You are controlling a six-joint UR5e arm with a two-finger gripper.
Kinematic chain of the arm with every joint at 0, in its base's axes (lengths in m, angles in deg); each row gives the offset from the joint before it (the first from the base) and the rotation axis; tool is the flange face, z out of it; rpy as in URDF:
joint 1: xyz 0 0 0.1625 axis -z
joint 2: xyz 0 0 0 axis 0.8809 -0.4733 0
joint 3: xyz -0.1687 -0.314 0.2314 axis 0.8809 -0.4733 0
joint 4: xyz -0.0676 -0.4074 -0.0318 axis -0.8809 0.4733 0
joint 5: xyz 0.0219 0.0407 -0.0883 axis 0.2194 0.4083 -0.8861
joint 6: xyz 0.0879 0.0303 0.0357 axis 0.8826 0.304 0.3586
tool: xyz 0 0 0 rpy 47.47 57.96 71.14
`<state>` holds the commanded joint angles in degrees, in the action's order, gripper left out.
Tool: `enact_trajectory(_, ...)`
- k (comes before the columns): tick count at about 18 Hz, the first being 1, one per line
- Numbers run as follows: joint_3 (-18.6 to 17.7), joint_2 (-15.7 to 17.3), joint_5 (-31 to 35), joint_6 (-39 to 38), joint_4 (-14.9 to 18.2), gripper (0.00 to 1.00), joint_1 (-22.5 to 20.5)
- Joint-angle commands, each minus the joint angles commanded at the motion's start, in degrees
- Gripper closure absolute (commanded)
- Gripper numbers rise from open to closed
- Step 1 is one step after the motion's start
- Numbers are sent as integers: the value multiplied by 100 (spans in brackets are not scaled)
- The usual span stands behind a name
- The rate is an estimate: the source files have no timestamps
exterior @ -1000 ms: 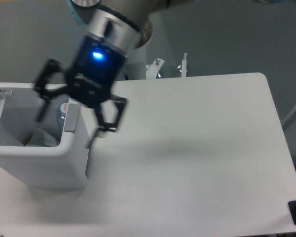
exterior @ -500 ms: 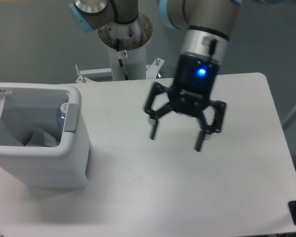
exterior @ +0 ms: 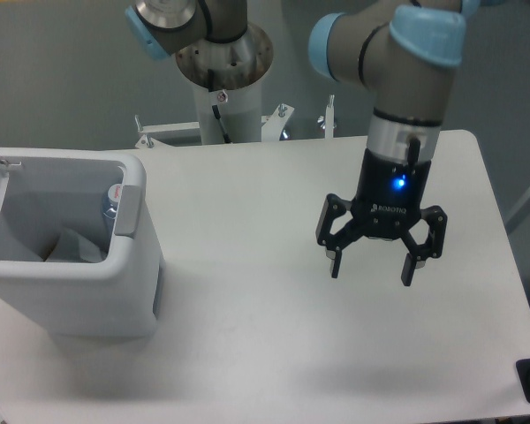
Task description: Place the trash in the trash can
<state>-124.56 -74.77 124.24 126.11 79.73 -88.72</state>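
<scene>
Fingers (exterior: 336,265) spread wide apart, nothing btwn them; gripper (exterior: 372,270) hangs over the white tabletop (exterior: 265,353), right of centre, blue light lit on its body. Trash can (exterior: 115,291) sits well apart at the left edge, lid up. Bottle (exterior: 111,205) and whitish plastic sheet (exterior: 71,246) lie inside it.

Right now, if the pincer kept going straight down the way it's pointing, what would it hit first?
The bare white table. The pincer hangs open and empty, fingers pointing down, with nothing visible under it. The trash can sits far off to the side. How high it hovers is unclear from this one view.
</scene>
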Motion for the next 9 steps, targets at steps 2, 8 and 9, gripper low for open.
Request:
enact_trajectory(2, -97, 9, 298, 289, 18, 0, 17)
enact_trajectory(8, 52, -140, 1143, 1096, 448, 0, 202)
enact_trajectory(9, 43, -141, 1300, 1456, 527, 0, 211)
